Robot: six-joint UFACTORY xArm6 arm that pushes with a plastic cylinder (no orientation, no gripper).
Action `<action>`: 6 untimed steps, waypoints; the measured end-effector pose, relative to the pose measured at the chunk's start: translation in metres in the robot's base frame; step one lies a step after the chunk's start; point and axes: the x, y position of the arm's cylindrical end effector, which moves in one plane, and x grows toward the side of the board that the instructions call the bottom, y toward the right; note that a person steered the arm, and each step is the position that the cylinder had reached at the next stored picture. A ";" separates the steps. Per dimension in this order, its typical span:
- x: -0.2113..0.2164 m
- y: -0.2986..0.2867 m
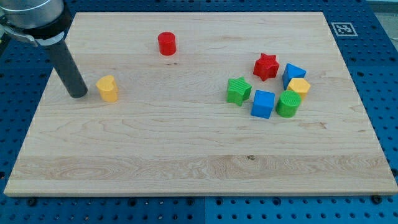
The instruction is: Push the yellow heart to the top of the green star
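The yellow heart (107,88) lies at the view's left on the wooden board. My tip (78,95) stands just to its left, a small gap away. The green star (238,90) lies at the right of centre, far from the heart, at the left end of a cluster of blocks.
A red cylinder (166,43) stands near the top, left of centre. Beside the green star are a red star (266,66), a blue cube (263,103), a green cylinder (288,104), a yellow block (299,86) and a blue block (293,73). The board's edge (186,193) runs along the bottom.
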 end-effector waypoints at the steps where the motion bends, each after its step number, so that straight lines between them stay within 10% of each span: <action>1: 0.007 0.039; 4: -0.064 0.076; 6: -0.011 0.091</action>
